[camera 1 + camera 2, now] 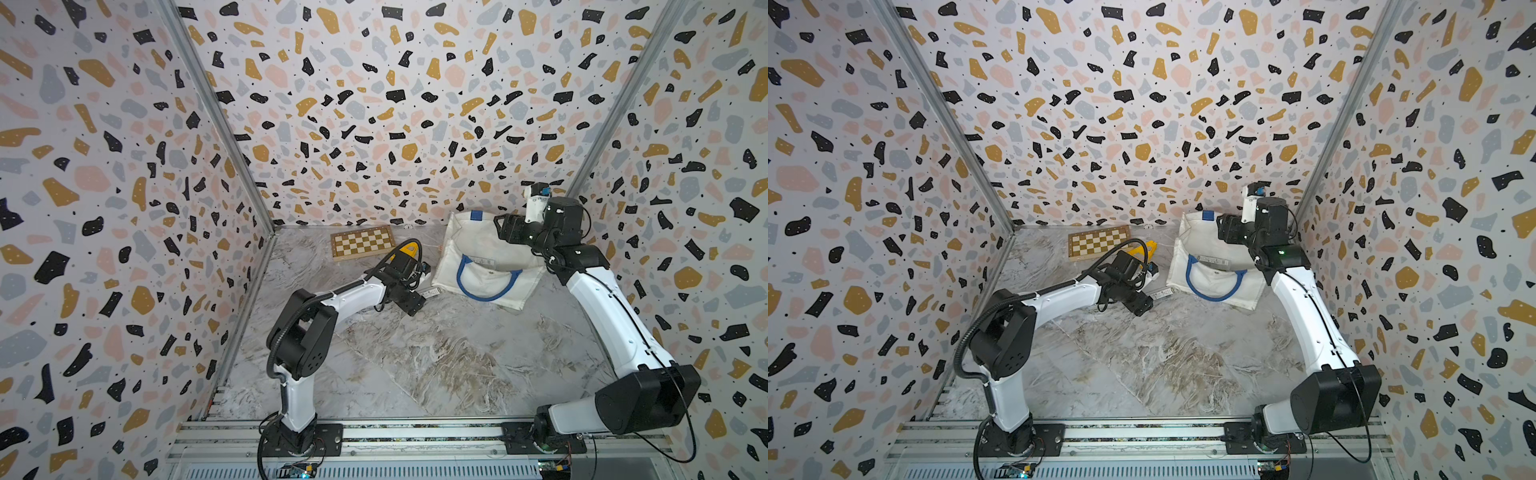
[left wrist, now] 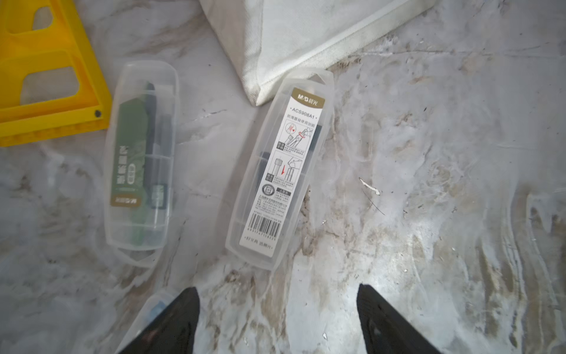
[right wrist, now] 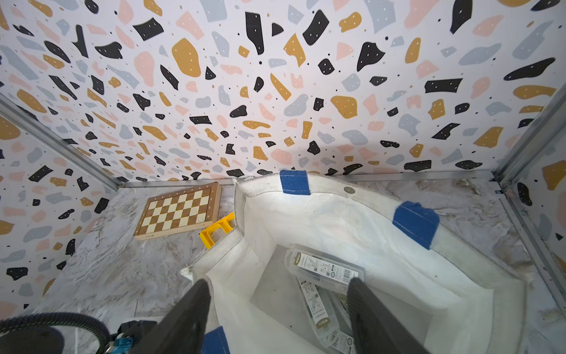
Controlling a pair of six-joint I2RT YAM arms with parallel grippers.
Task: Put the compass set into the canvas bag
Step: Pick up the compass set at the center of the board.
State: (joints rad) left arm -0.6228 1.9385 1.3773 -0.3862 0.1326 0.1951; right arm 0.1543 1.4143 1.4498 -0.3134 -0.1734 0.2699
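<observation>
The canvas bag [image 2: 291, 36] is matt woven cloth; beside it, the compass set [image 2: 277, 174] is clear glossy plastic (paper label [image 2: 294, 138]) on a sheeny marbled surface [image 2: 428, 153].

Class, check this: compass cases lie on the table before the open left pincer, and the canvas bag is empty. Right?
One slip: the canvas bag is not empty; the right wrist view shows compass cases inside. The rest holds.

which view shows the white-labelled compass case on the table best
The left wrist view: the white-labelled compass case lies whole and close, label readable, beside the canvas bag. Both top views show only a small sliver past the left arm. The right wrist view misses it.
</observation>
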